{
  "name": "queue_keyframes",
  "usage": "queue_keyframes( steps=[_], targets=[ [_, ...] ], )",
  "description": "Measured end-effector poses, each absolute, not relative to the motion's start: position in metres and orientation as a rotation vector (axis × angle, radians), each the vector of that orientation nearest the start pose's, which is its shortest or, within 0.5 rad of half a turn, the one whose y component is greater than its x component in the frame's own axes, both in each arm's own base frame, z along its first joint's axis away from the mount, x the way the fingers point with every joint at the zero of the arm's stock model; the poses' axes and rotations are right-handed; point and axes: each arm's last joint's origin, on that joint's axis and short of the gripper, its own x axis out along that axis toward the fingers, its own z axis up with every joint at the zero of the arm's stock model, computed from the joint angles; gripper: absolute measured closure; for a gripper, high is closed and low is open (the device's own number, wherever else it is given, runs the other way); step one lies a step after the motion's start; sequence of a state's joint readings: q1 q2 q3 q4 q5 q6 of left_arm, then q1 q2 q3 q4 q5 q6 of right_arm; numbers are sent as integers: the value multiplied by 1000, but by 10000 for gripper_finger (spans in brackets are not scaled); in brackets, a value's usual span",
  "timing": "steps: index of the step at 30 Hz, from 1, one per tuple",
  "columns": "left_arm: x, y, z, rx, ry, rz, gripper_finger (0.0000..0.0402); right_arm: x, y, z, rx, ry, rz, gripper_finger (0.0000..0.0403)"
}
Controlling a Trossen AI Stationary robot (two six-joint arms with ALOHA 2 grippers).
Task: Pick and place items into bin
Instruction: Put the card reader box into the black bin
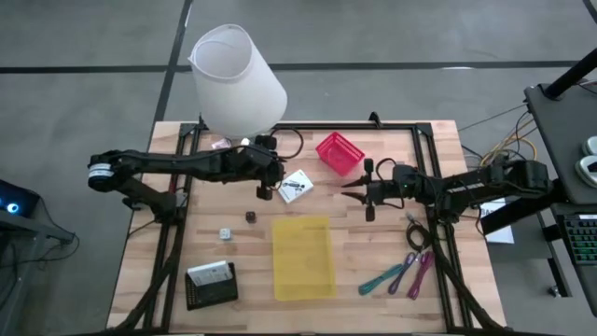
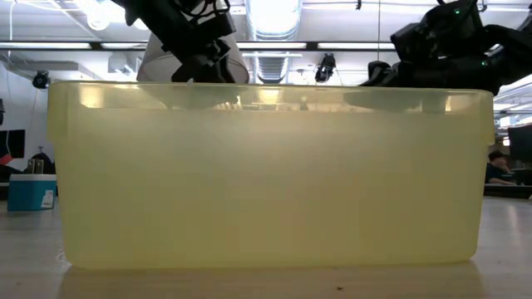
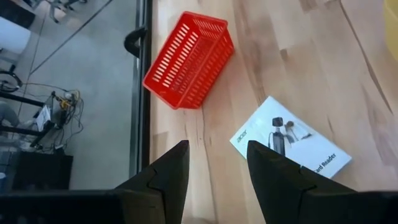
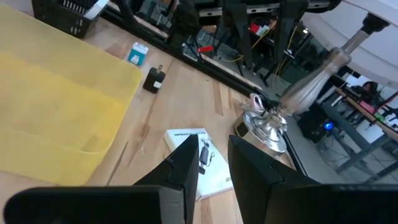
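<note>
A white card with black marks (image 1: 296,186) lies flat on the table between both grippers; it also shows as the card (image 3: 289,140) and the card (image 4: 199,168). My left gripper (image 1: 265,190) (image 3: 217,149) hovers open just left of it. My right gripper (image 1: 358,191) (image 4: 213,142) is nearly closed to its right, pointing toward it. The yellow bin (image 1: 303,257) (image 2: 266,174) sits at the table's near middle. A dark cube (image 1: 250,217) and a white cube (image 1: 225,233) lie left of the bin. Teal and pink strips (image 1: 403,275) and a black cable (image 1: 417,231) lie to its right.
A red basket (image 1: 339,152) (image 3: 186,59) stands beyond the card toward the far edge. The big white lamp (image 1: 238,79) stands at the far left, its base (image 4: 264,127) near the card. A black basket (image 1: 210,285) with a white card inside sits near the front left corner.
</note>
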State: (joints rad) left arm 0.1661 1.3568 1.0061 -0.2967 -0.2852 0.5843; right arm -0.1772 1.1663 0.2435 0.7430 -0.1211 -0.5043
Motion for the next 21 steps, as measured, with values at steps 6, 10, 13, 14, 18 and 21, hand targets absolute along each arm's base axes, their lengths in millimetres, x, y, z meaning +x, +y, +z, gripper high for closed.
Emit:
queue_keyframes(
  steps=[6,10,13,14,18,21],
  targets=[
    [285,55,277,566,753,239,256,206,-33,172,-472,184,-11,328],
    [286,51,276,487,741,254,256,206,-33,172,-471,184,-11,328],
    [286,46,276,451,728,244,256,206,-33,172,-469,185,-11,328],
    [287,44,276,448,725,235,256,206,-33,172,-469,185,-11,328],
    [288,36,277,446,709,185,256,206,-33,172,-469,185,-11,328],
    [290,28,276,450,697,143,256,206,-33,172,-469,185,-11,328]
  ],
)
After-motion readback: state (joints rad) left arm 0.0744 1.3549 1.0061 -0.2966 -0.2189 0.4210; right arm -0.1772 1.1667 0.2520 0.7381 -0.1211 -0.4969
